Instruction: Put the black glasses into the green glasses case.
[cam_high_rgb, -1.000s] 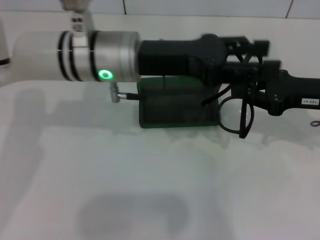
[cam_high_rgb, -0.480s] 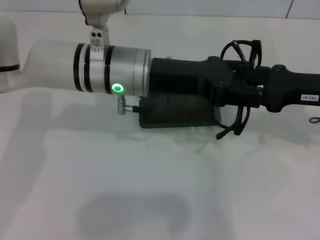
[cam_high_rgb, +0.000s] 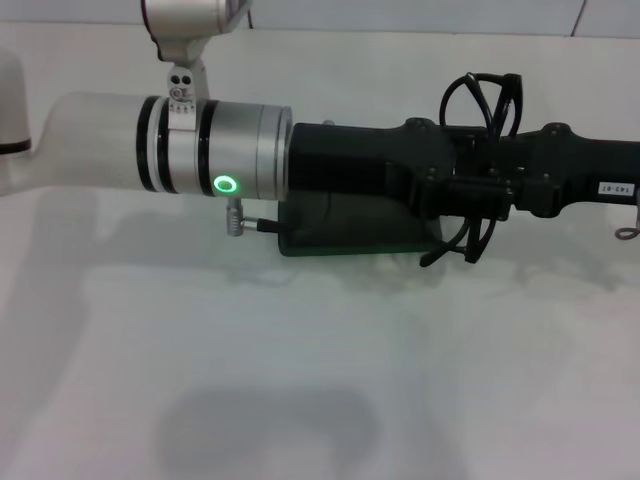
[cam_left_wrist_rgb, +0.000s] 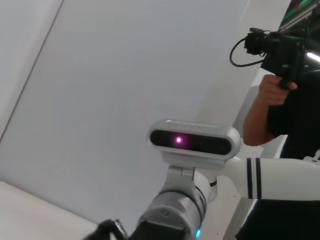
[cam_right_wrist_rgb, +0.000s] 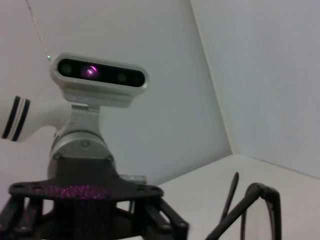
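Two black grippers are meeting above the white surface (cam_high_rgb: 320, 380); the left gripper (cam_high_rgb: 470, 185) is open and the right gripper (cam_high_rgb: 500, 180) is gripping the thin black-framed glasses (cam_high_rgb: 487, 100), jaws closed on them, just beside the dark green hard glasses case (cam_high_rgb: 350, 235), partly hidden under the left arm.
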